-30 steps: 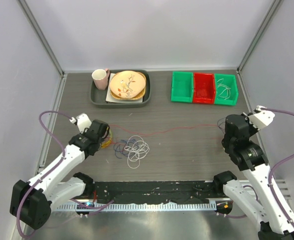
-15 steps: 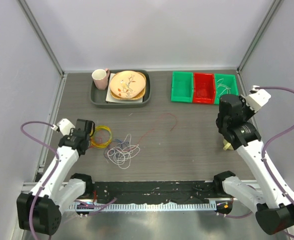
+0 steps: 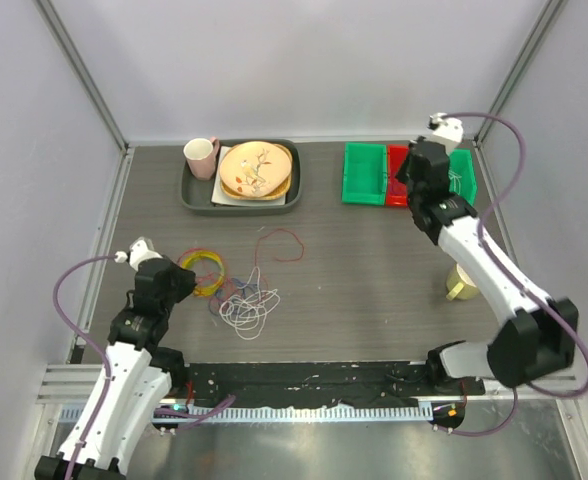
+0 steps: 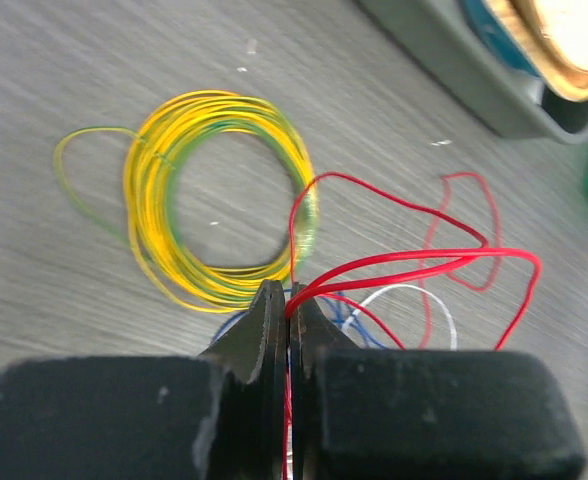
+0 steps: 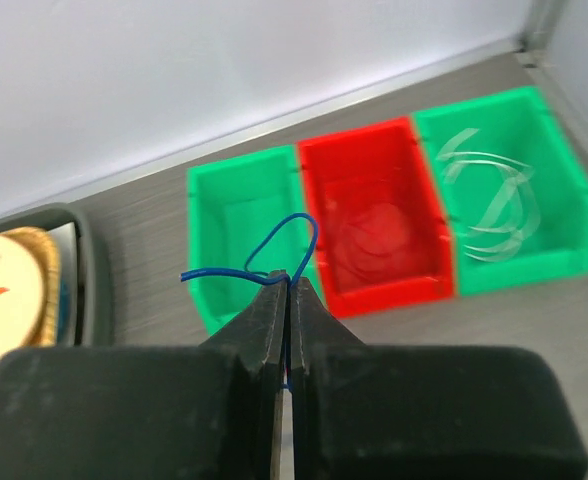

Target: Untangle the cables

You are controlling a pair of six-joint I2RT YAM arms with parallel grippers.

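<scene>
Left gripper (image 4: pixel 288 300) is clamped shut on a red cable (image 4: pixel 414 262), pinched right at the tips; from the jaws it fans out in long loops running away and to the right in the wrist view; a fainter red loop lies flat beyond, can't tell if it's the same wire. Right gripper (image 5: pixel 286 285) is closed on a dark blue cable (image 5: pixel 299 225); a small loop stands up above the tips and a short tail points left; I'm holding it in the air about where the left green bin (image 5: pixel 239 190) meets the red bin (image 5: pixel 374 170). The main tangle is white cables (image 3: pixel 246 308) with blue and red strands through it, on the table (image 3: pixel 374 270) left of centre, near the left gripper; the yellow wire ring (image 3: pixel 206 272) lies flat just beside it. The surface is dark grey wood-grain, with pale walls and metal frame posts around it. A tray (image 3: pixel 189 195) with a plate and a pink cup (image 3: pixel 200 157) sits back left; the right green bin (image 5: pixel 504 190) holds pale wire loops; a yellowish cup (image 3: pixel 461 285) stands by the right arm.
</scene>
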